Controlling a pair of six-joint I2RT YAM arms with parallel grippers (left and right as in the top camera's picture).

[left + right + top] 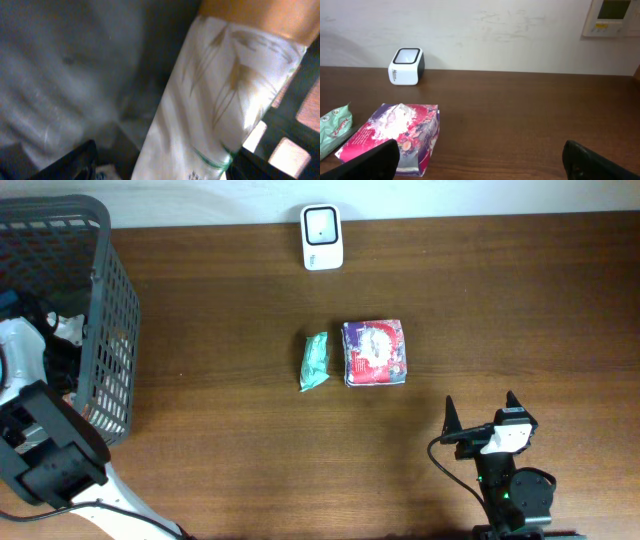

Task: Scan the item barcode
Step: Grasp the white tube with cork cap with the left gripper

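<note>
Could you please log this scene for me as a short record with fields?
scanner: white, at far edge of table
tissue pack: purple-pink, mid-table
green packet: beside tissue pack, on the basket's side
basket: grey mesh, robot's left
left gripper: inside basket, open, white packet between its fingers
right gripper: open, empty, near front edge

Pouch (pixel 314 361) left of packet (pixel 375 352); scanner (pixel 322 237) behind both
</note>
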